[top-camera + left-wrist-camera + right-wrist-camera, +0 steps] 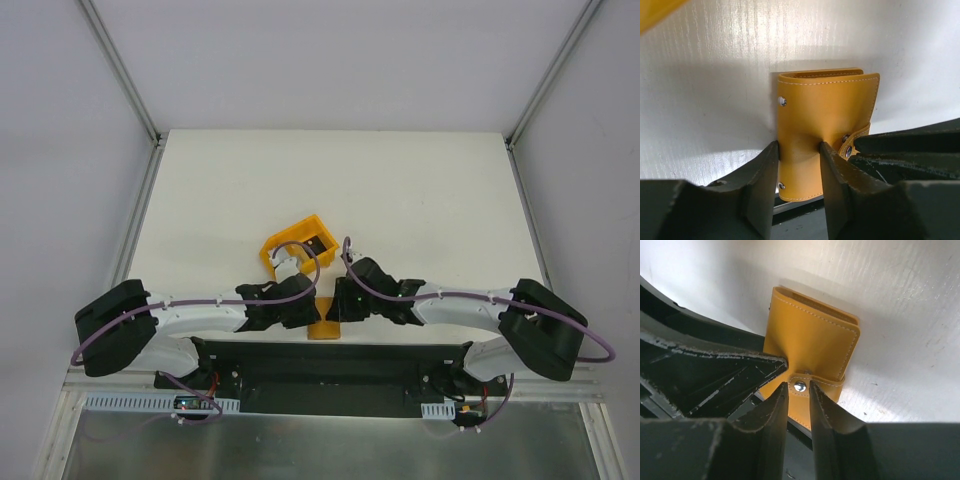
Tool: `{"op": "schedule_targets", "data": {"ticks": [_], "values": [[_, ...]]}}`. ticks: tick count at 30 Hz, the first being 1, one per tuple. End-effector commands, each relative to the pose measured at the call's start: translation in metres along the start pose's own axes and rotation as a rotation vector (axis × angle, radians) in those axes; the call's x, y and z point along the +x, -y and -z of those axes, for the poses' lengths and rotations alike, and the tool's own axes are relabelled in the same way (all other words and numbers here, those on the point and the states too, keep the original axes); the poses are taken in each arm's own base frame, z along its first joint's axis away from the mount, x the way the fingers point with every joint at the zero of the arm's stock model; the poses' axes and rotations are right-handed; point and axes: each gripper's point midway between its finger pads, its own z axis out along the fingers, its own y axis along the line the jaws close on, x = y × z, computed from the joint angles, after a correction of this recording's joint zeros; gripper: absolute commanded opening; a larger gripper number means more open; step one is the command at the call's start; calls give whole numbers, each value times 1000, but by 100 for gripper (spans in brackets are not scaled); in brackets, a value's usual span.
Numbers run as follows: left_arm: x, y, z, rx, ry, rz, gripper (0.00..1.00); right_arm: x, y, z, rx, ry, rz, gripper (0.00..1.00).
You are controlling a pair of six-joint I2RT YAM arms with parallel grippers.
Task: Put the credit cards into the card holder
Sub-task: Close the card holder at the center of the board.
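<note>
The card holder (825, 115), a folded orange-tan wallet, lies at the table's near edge, just inside it, and shows between the two wrists (325, 330). My left gripper (799, 147) is closing across the wallet's near end, the leather puckering between the fingers. My right gripper (798, 386) is slightly open at the wallet's (810, 340) snap tab (817, 382), the silver snap showing between its fingertips. From above, both grippers meet over the wallet, left (303, 312) and right (340, 303). No credit cards show in any view.
A yellow-orange plastic bin (296, 236) stands just behind the left wrist, and its corner shows in the left wrist view (655, 10). The table's front edge and the dark base rail (330, 365) run just in front of the wallet. The white tabletop (400, 200) stretches behind.
</note>
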Motion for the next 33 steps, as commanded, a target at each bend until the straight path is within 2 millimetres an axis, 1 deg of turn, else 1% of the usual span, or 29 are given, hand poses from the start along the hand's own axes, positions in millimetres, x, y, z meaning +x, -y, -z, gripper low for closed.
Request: {"op": "schedule_targets", "data": {"ticks": [1,5,6,9,13,16,17,19,21,24,28,30,31,32,33], "values": [[17,-21,-4,-66,-49,13,33,1,6,7,110,3,102,26],[18,-23,-4,-72,-48,29,31,6,5,8,144,-24,121,25],[18,-23,-4,-71,-46,35,31,3,8,9,184,-5,135,25],[18,-24,-3,-69,-43,40,30,2,15,11,247,-4,139,26],[17,-24,-1,-63,-37,46,29,-2,20,7,298,-14,159,26],[16,-23,0,-56,-33,45,29,1,18,3,298,-31,151,26],[15,-22,0,-51,-29,46,29,2,21,2,309,-34,146,26],[14,-21,0,-47,-28,39,29,3,21,0,310,-41,151,23],[15,-19,0,-43,-28,34,28,2,19,-3,301,-43,151,18],[16,-18,-1,-42,-34,22,27,-2,16,-4,296,-20,148,12],[17,-16,-3,-44,-38,14,26,-8,7,-4,254,8,151,3],[17,-16,-3,-45,-36,11,26,-9,4,-3,235,20,147,3],[17,-16,-2,-43,-34,12,27,-11,2,-1,227,27,149,5],[15,-15,-2,-40,-28,9,28,-11,2,1,225,35,147,8],[14,-15,-1,-40,-21,8,31,-13,2,3,225,44,148,9]]}}
